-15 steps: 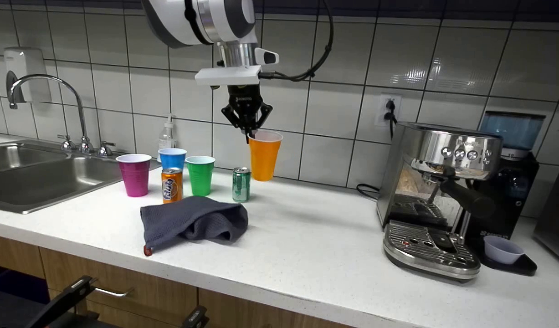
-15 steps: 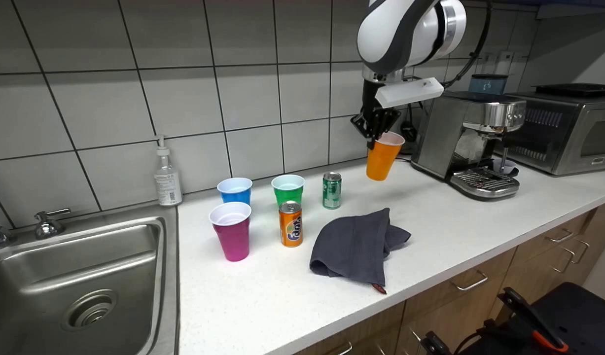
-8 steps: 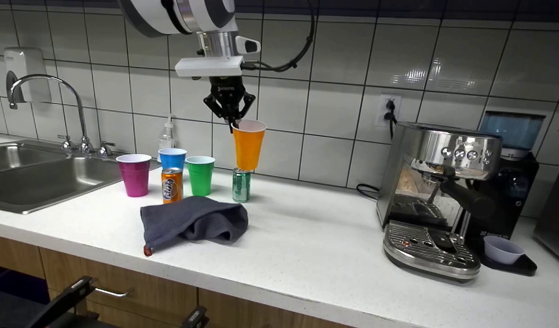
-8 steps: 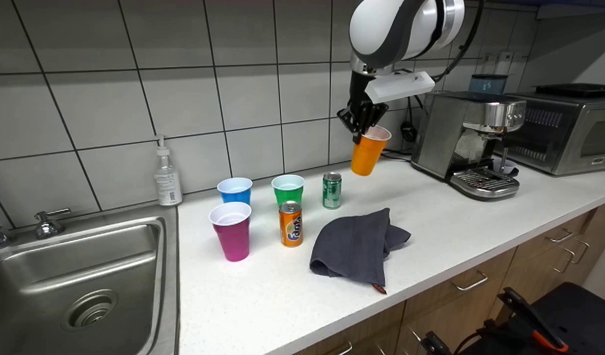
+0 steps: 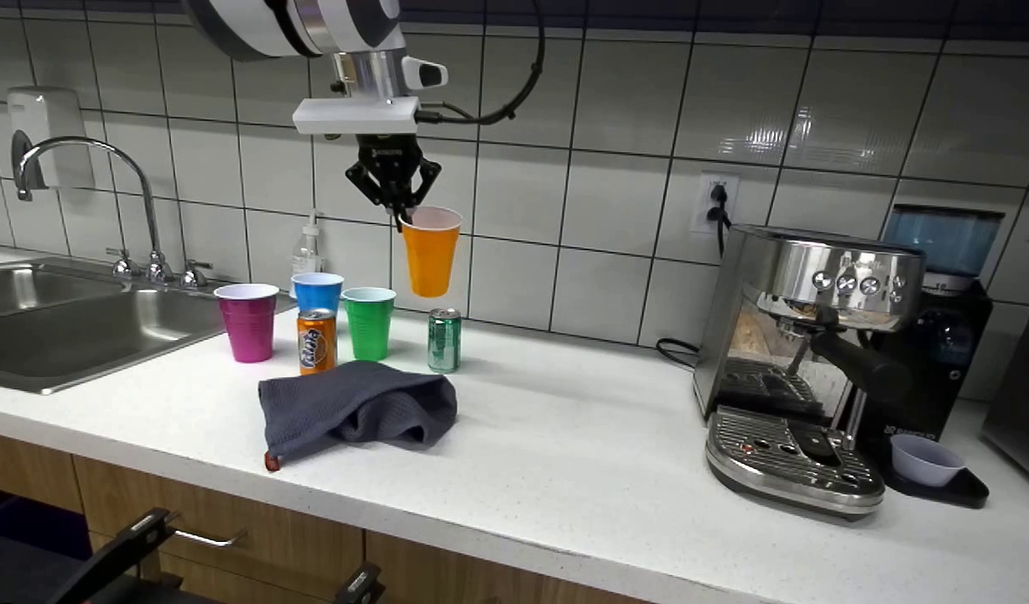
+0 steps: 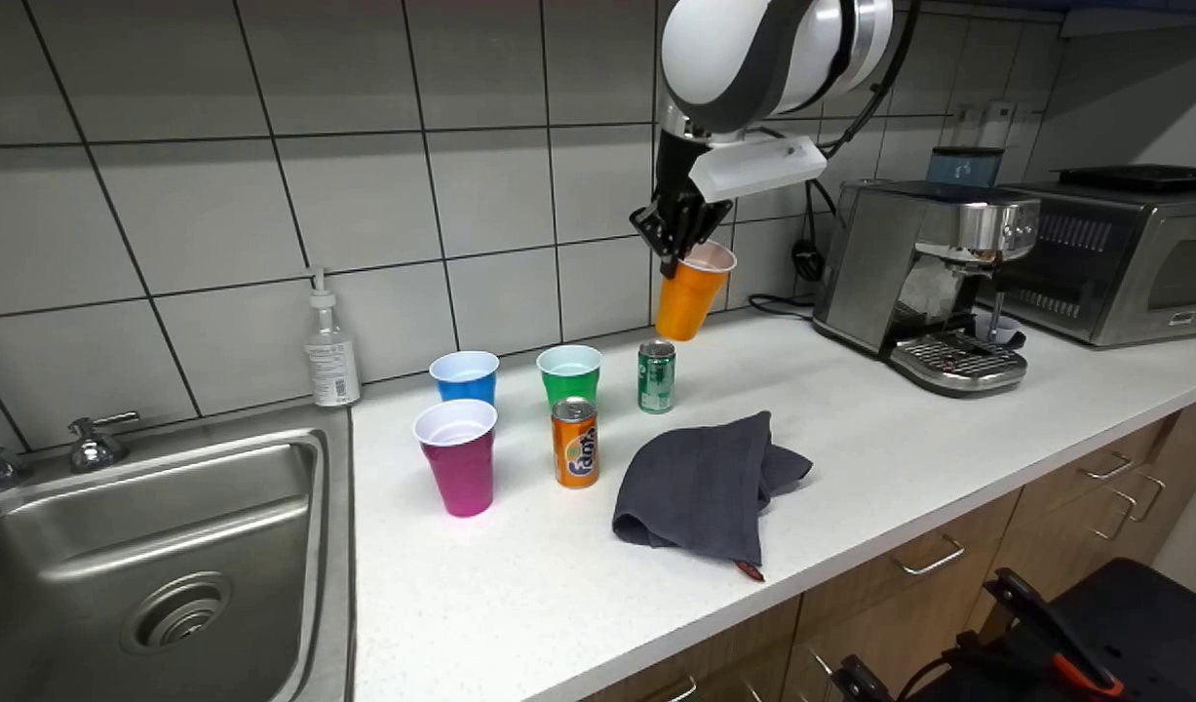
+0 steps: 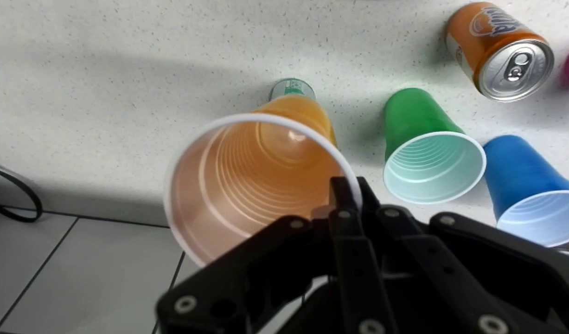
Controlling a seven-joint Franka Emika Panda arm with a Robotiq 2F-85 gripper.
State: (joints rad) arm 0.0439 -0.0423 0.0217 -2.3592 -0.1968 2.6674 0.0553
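Note:
My gripper point(image 7: 355, 191) is shut on the white rim of an orange cup point(image 7: 265, 185), one finger inside the wall and one outside. In both exterior views the cup point(image 5: 431, 262) hangs in the air, slightly tilted, mouth up; nothing is visible inside it. Just below its base stands a small green can point(image 6: 656, 378), partly hidden by the cup in the wrist view. A green cup point(image 5: 369, 327), a blue cup point(image 7: 521, 171), a magenta cup point(image 6: 463, 470) and an orange Fanta can point(image 6: 575, 447) stand upright on the counter nearby.
A crumpled dark cloth point(image 5: 355, 407) lies toward the counter's front edge. The sink point(image 6: 332, 546) and a soap bottle point(image 6: 331, 361) are on one side; an espresso machine point(image 5: 803, 335) stands on the other. A tiled wall point(image 5: 615, 201) rises close behind the cup.
The arm has carried the orange cup leftward and a little upward in both exterior views, from beside the green can to above it. The things on the counter have stayed put.

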